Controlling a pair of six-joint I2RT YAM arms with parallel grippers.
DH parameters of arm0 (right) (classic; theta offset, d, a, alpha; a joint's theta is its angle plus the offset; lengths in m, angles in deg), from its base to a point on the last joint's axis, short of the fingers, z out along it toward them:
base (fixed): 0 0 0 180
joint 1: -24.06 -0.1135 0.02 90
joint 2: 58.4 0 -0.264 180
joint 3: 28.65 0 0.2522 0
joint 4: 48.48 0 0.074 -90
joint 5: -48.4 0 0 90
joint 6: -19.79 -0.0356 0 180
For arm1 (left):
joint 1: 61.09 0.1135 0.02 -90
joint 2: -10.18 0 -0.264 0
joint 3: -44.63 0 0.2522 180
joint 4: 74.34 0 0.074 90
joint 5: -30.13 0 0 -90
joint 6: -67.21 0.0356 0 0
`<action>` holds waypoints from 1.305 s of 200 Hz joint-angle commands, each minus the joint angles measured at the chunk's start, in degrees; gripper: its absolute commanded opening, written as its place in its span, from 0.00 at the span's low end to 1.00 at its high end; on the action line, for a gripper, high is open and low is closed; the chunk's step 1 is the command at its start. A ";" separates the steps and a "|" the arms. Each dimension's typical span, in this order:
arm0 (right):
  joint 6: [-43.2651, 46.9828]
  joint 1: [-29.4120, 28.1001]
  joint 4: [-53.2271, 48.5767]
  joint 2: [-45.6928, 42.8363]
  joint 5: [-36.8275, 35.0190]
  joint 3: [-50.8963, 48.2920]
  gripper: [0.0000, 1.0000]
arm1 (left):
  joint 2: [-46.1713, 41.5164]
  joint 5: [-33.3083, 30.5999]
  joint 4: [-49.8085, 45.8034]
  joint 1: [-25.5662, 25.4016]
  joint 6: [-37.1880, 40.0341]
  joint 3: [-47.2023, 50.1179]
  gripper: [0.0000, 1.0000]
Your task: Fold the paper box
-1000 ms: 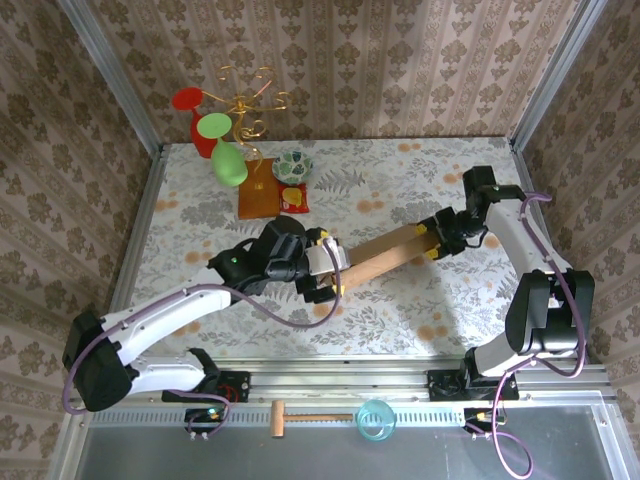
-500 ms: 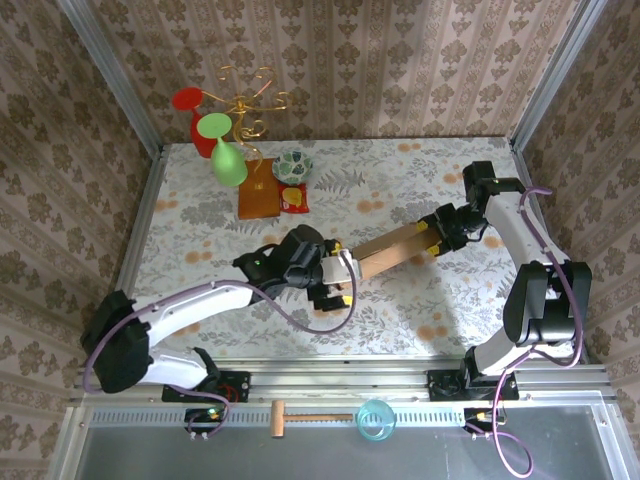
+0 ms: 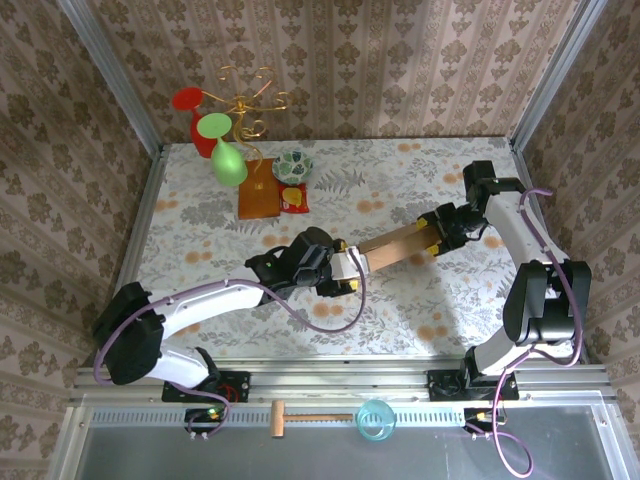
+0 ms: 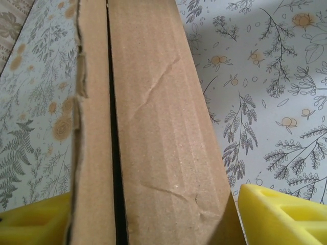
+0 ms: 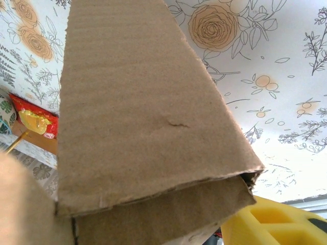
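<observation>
Just right of centre in the overhead view, the large plain brown cardboard paper box (image 3: pixel 392 247) shows as a long narrow band. It is folded up and slants from lower left to upper right above the floral-patterned table (image 3: pixel 420 180).

Its lower-left end sits between the yellow pads (image 4: pixel 286 217) of the left gripper (image 3: pixel 345 272). One pad lies against each side of the cardboard, but those fingers are still fairly wide open and closing on the box. Its upper-right end meets the right gripper (image 3: pixel 436 238). From that wrist, one yellow finger (image 5: pixel 265 219) lies just under the box's open end. The other is hidden there. Those fingers are about half open, but I cannot tell whether they are moving.

The left arm stretches low across the table from the lower left. The right arm bends in from the right edge.

Toward the upper left, well apart from the box, lies an orange-brown wooden board (image 3: pixel 258 200) with a red packet (image 3: pixel 293 199) at its right edge. A green-patterned round bowl (image 3: pixel 292 165) sits just behind; its contents are too small to make out.
</observation>
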 commanded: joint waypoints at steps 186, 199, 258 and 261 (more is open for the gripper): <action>42.86 -2.73 -8.23 -6.83 -24.04 19.55 0.50 | -5.82 27.29 -13.79 14.40 -8.21 -4.08 0.54; 48.07 -5.42 -6.12 -8.86 -29.29 16.11 0.44 | -5.83 28.31 -14.81 15.51 -7.61 -4.04 0.55; 66.11 -7.25 13.72 -17.18 -21.79 -0.60 0.42 | -6.08 32.00 -20.71 20.19 -2.92 -4.50 0.54; 67.07 -7.24 13.97 -16.75 -20.58 -0.55 0.42 | -6.09 32.05 -20.99 20.33 -2.65 -4.52 0.54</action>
